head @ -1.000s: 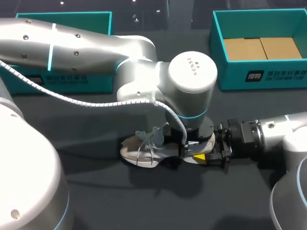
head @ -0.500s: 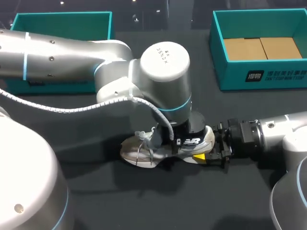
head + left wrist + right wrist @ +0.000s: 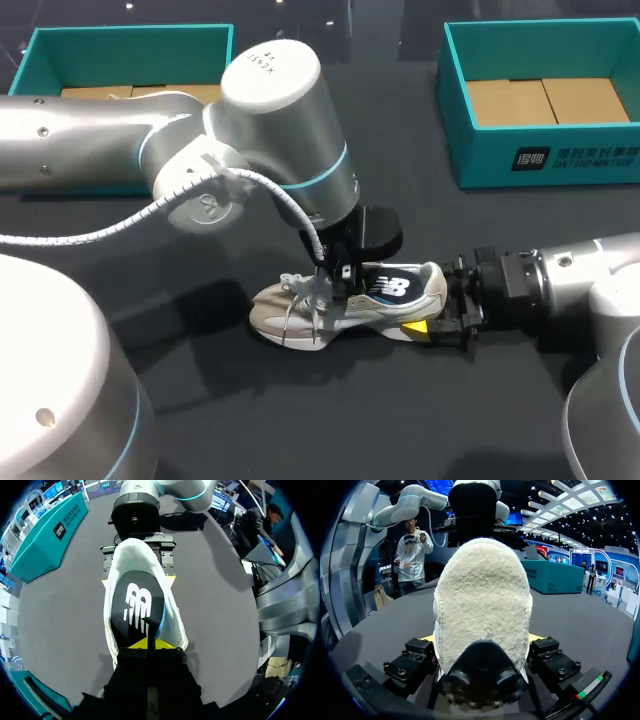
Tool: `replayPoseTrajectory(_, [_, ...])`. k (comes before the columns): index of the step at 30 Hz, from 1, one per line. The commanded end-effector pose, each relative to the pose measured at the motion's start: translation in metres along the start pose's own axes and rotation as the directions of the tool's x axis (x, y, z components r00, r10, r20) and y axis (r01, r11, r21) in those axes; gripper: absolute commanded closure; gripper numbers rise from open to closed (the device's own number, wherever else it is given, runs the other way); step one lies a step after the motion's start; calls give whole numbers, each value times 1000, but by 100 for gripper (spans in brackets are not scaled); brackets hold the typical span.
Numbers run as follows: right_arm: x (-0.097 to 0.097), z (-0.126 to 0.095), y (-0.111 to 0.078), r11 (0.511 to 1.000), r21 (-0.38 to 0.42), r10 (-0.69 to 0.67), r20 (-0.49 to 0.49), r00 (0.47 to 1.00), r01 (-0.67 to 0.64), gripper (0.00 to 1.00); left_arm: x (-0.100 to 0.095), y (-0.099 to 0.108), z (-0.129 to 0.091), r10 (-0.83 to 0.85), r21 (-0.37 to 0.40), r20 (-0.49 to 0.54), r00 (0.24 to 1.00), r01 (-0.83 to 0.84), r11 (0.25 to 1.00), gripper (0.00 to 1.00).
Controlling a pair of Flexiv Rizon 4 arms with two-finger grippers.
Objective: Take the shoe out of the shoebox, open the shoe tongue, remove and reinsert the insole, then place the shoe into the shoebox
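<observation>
- An open teal cardboard box [image 3: 130, 38] stands at the far left of the dark worktop [image 3: 200, 400].
- The left claw [image 3: 148, 642] is over the shoe's middle, its yellow tips pinched together on the front end of a black foam insole [image 3: 137, 607] with a white logo, which tilts up out of the shoe.
- The pale grey lace-up shoe [image 3: 300, 312] lies on the worktop between the boxes, toe to the left.
- The right claw [image 3: 481, 638] is clamped on the shoe's heel from both sides.
- A second open teal box [image 3: 545, 155] stands at the far right.

My left fingers [image 3: 149, 643] pinch the black insole [image 3: 137, 607] over the white shoe [image 3: 135, 555], held beyond by the right gripper [image 3: 138, 579]
</observation>
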State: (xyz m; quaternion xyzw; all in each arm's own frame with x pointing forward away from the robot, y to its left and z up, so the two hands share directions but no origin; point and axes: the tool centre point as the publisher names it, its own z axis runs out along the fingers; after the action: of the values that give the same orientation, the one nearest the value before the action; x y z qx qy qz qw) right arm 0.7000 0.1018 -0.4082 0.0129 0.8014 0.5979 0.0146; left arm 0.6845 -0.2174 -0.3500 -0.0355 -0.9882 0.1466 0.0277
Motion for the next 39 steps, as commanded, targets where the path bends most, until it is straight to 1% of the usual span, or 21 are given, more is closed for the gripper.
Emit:
replayPoseTrajectory(1, [0,-1,0,1000,4,1,1,1000,-1,100,-1,10,-9,0,106,-13,1000,2,994,100])
replayPoseTrajectory(8, [0,-1,0,1000,4,1,1,1000,-1,100,-9,10,-16,-26,158,-39,999,32,987,100])
replayPoseTrajectory(13, [0,-1,0,1000,4,1,1,1000,-1,100,-11,4,-18,-20,187,-60,998,31,982,100])
replayPoseTrajectory(19, [0,-1,0,1000,4,1,1,1000,-1,100,-6,-17,-23,22,218,-55,998,-9,976,100])
replayPoseTrajectory(23, [0,-1,0,1000,4,1,1,1000,-1,100,-4,-32,-25,43,226,-33,999,-34,974,100])
replayPoseTrajectory(31, [0,-1,0,1000,4,1,1,1000,-1,100,-18,-59,-28,10,220,48,999,-20,975,100])
replayPoseTrajectory(36, [0,-1,0,1000,4,1,1,1000,-1,100,-19,-65,-27,7,199,91,996,-25,980,100])
replayPoseTrajectory(37, [0,-1,0,1000,4,1,1,1000,-1,100,-18,-64,-26,9,197,96,995,-27,980,85])
replayPoseTrajectory(38, [0,-1,0,1000,4,1,1,1000,-1,100,-17,-64,-26,8,194,105,994,-28,981,76])
replayPoseTrajectory(39, [0,-1,0,1000,4,1,1,1000,-1,100,-16,-64,-26,5,192,113,994,-27,981,75])
